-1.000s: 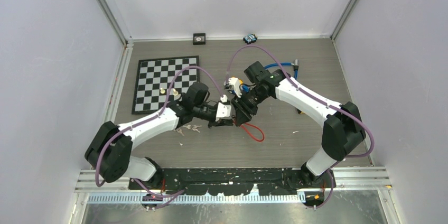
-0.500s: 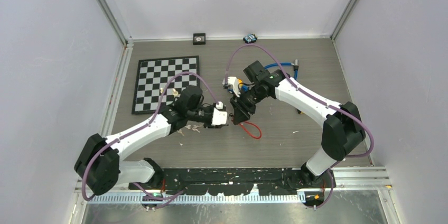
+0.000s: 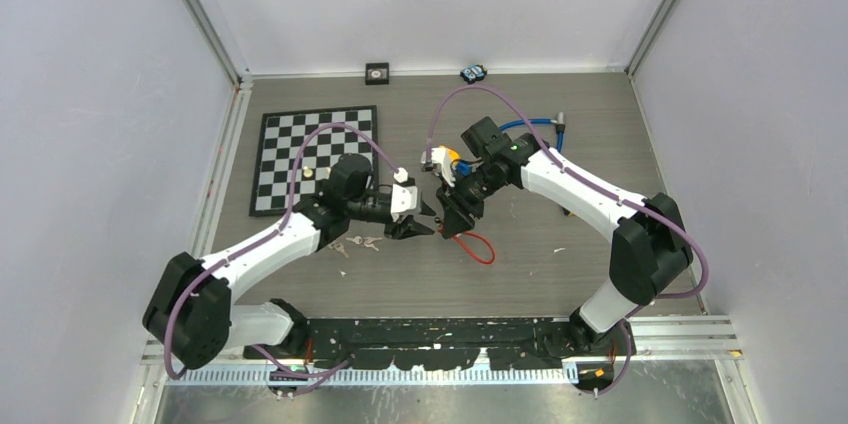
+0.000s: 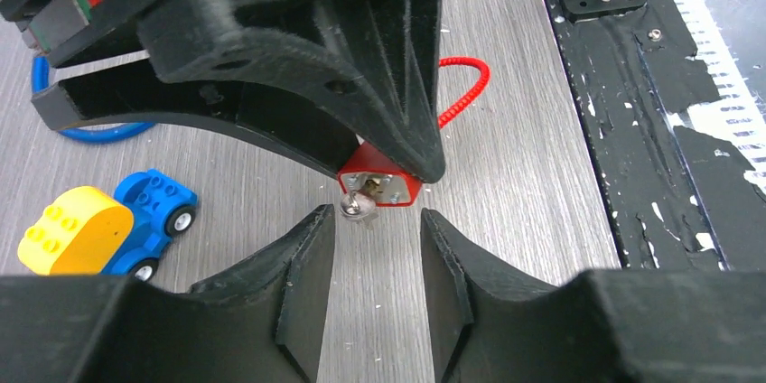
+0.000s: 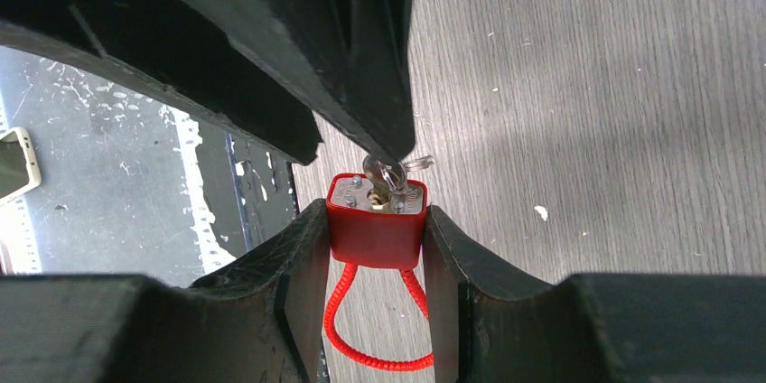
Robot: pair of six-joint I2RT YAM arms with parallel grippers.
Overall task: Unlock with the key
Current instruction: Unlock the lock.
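The right tool [image 5: 375, 237] pinches the red padlock [image 5: 377, 216] by its sides, close to the middle of the table [image 3: 560, 274]. The lock's red cable loop [image 3: 481, 248] trails to the near right. A key [image 5: 387, 169] sits in the keyhole. The left tool [image 4: 372, 225] faces it from the left, with fingers spread either side of the key and not gripping it. A yellow and blue toy car [image 4: 99, 225] stands just beyond, and a chessboard [image 3: 310, 159] lies at the far left.

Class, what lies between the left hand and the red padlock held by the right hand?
Only the key, seated in the face of the red padlock, which juts toward the open left hand. The left wrist view shows it best.
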